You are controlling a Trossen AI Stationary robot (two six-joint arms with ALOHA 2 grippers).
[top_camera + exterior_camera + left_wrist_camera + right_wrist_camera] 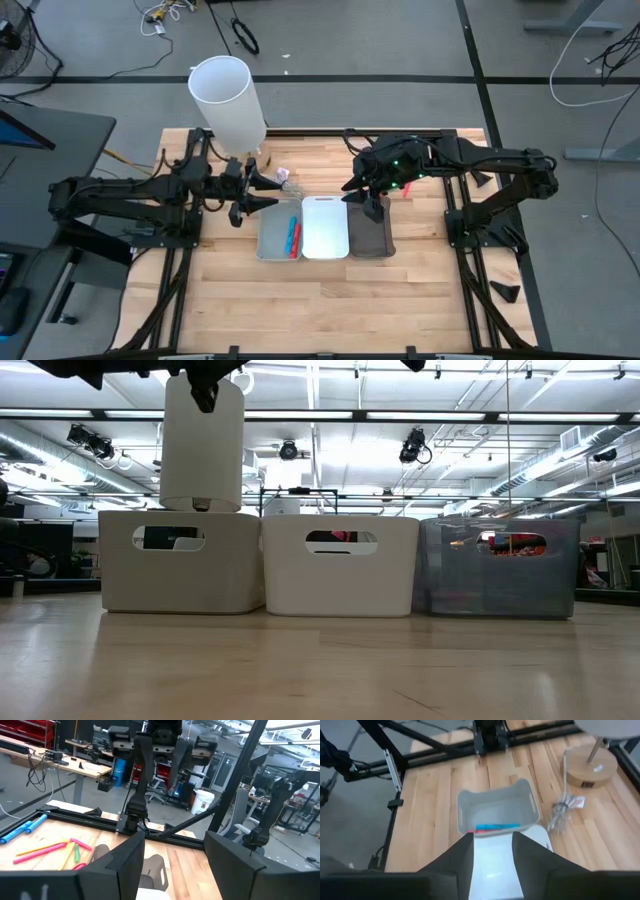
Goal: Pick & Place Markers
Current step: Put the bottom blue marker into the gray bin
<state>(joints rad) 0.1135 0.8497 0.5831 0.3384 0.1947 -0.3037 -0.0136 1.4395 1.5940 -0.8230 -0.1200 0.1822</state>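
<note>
Three small trays stand side by side mid-table: a light grey tray, a white tray and a dark grey tray. A blue and a red marker lie in the light grey tray. More markers, blue, pink and yellow, lie loose on the wood under the right arm. My left gripper stands open, level, just beyond the light grey tray's far end, with nothing between its fingers. My right gripper hangs open above the far ends of the white and dark trays, tilted down, with nothing between its fingers.
A tall white cylinder on a round wooden base stands at the far left, close to my left gripper. A small bundled clear cord lies beside that base. Bare wood stretches along the table's near side.
</note>
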